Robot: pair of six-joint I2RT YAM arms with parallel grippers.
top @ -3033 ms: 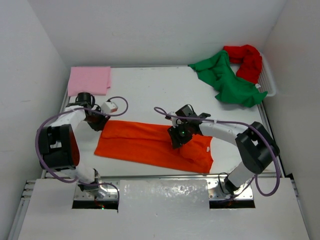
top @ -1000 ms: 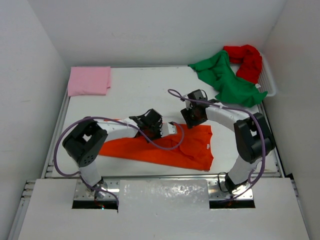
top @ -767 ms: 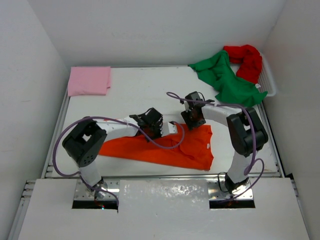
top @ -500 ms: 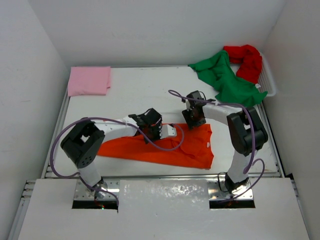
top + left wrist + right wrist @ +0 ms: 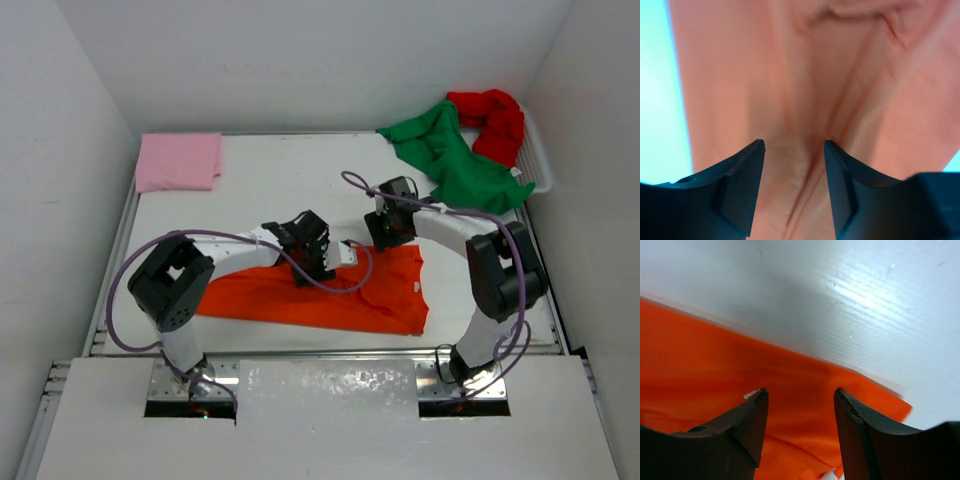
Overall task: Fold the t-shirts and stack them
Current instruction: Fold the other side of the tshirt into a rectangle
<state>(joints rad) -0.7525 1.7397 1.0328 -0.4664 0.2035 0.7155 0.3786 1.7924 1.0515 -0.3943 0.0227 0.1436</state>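
Our left gripper (image 5: 793, 145) has just parted its jaws, releasing the orange shirt (image 5: 300, 298); our right gripper (image 5: 800, 392) hovers likewise parted, empty. We judge this fold laid.

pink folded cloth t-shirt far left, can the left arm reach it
Likely yes: the left hand, open over the bright orange cloth t-shirt, has only bare table between it and the pink t-shirt.
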